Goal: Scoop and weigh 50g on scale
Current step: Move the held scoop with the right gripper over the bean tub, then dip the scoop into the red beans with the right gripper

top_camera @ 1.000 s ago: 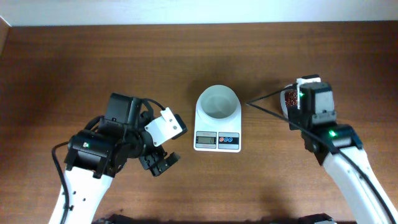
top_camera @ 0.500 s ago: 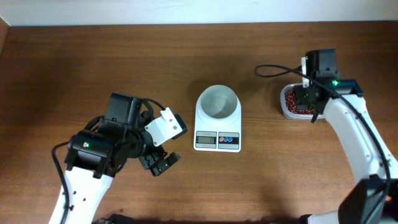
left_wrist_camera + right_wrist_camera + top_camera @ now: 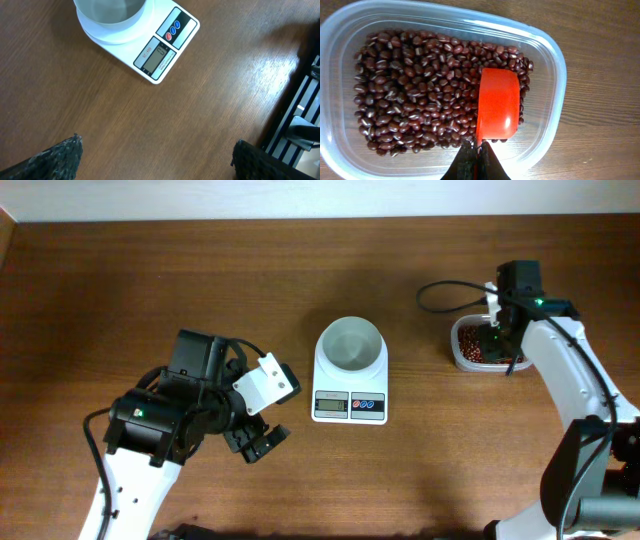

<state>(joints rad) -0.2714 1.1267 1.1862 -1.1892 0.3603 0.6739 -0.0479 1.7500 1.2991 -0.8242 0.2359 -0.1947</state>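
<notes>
The right arm stretches out over the tub [image 3: 559, 75], and the right claw [image 3: 478, 152] points straight down, pinched tight on the red scoop [image 3: 496, 102]. The scoop lies on the beans [image 3: 415, 90] in the tub, right of the scale [image 3: 349, 380]. The left arm sits bent, with the left claw [image 3: 256, 442] wide apart and holding nothing. A second ago the right arm was pulled back more. The left arm has not moved.

The scale [image 3: 350, 380] sits flat, a small white unit with its round bowl [image 3: 350, 343] empty at the far end and its grey display and coloured buttons nearest. The beans [image 3: 410, 90], small dark red-brown grains, lie loose in a clear tub [image 3: 563, 85] to the scale's right, apart from it.
</notes>
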